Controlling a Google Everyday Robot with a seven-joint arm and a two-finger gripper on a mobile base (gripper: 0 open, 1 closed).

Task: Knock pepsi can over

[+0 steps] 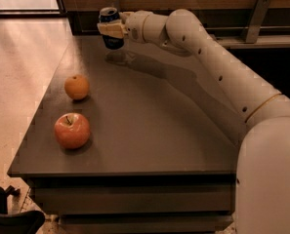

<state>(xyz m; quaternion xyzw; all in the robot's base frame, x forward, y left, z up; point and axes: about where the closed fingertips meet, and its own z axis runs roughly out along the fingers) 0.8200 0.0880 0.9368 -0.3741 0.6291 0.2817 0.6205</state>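
The pepsi can (113, 42) was a small dark-blue cylinder with a silver rim around its top; the top face tipped a little toward the camera, and any marking on its side could not be made out; a pale band (one finger of the pincer) crossed its front at mid-height, so only the top and the lower part of the body showed. It sat in the upper left of the frame, at the far edge of the bench (159, 130), with its base seeming to hang just above the dark surface, where a faint reflection lay directly below it.

The pincer (108, 29) was clamped on the can, its cream fingers closed across the can's middle from the right; the can and pincer were touching, the can sticking out above and below the fingers. The white arm (213, 57) ran from the lower right of the frame up and leftward to the wrist just right of the can.

An orange (76, 87) lay at left centre of the bench, well apart from the can; a red apple (72, 130) lay below it, nearer the front edge; both stood free of the arm.
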